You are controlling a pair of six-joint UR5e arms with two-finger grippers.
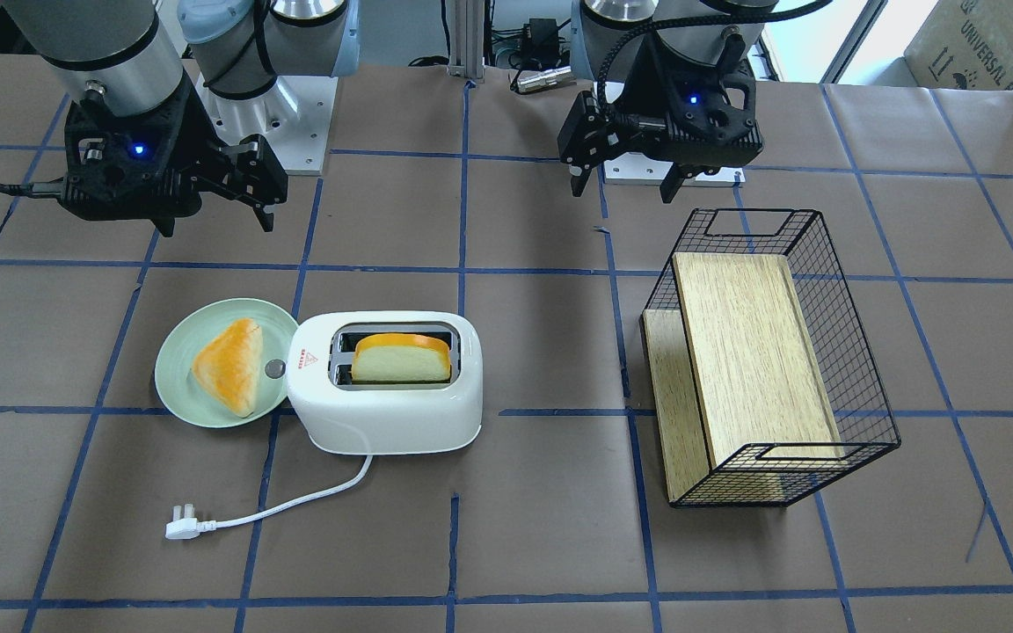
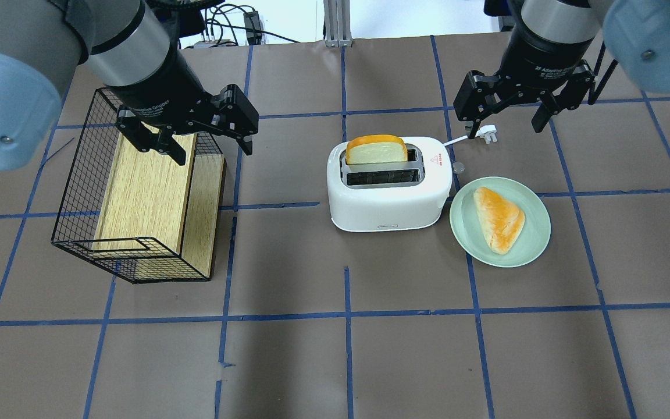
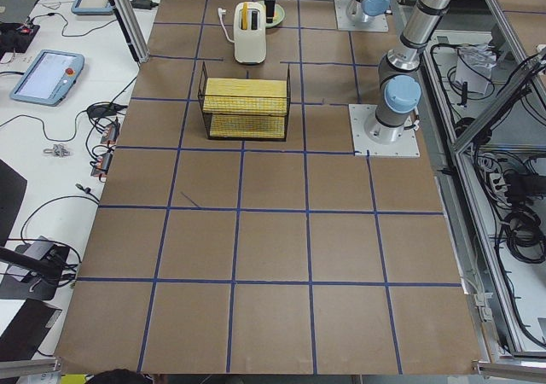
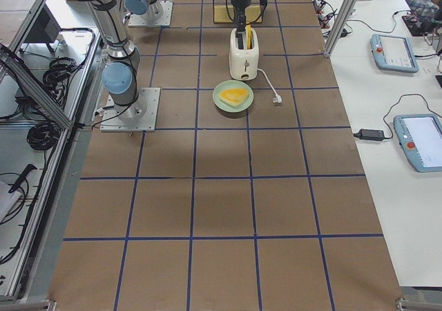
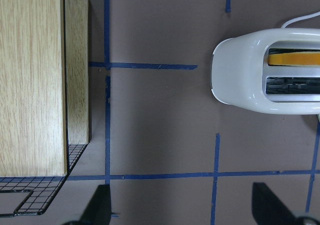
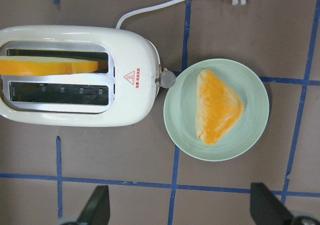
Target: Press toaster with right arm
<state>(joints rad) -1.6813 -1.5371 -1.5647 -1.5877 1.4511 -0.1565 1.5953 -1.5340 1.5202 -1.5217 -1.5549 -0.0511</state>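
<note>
Step in hand: approach. The right end effector (image 2: 506, 125) hangs over the table (image 2: 335, 349), high above the plate and the toaster's knob end. Nothing has been pressed yet.
Right end effector state: fingers spread wide, holding nothing.
Left end effector (image 2: 214, 152) state: fingers also apart and empty, above the table between the wire basket (image 2: 79, 174) and the toaster. It has no part in this step.
Toaster location: mid-table, between the basket and the plate (image 2: 535, 233). The plate rim lies just beside its knob end.
Press point: the small grey knob (image 6: 167, 78) on the end wall facing the plate, below the red triangle mark (image 6: 132, 77).
Recommended method: bring the fingers together, or use one fingertip. Line up directly above the knob and push straight down along the end wall.
Caution: the casing looks light and smooth, so a sideways push may slide or tip it. From above, the plate rim crowds the knob, so keep the fingers off it.
Toaster build: rounded white glossy plastic with two metal-lined slots. A white cord (image 1: 295, 503) trails across the table.
Slot contents: one bread slice (image 2: 376, 151) with a pale face and orange crust stands proud of the far slot. The near slot is empty.
Plate: pale green, round and glazed, carrying a triangular golden piece of bread (image 2: 499, 218).
Basket: thin black wire mesh, lying tipped, with a light wood-grain board (image 2: 143, 192) inside.
Table surface: matt brown sheets with blue tape lines.
</note>
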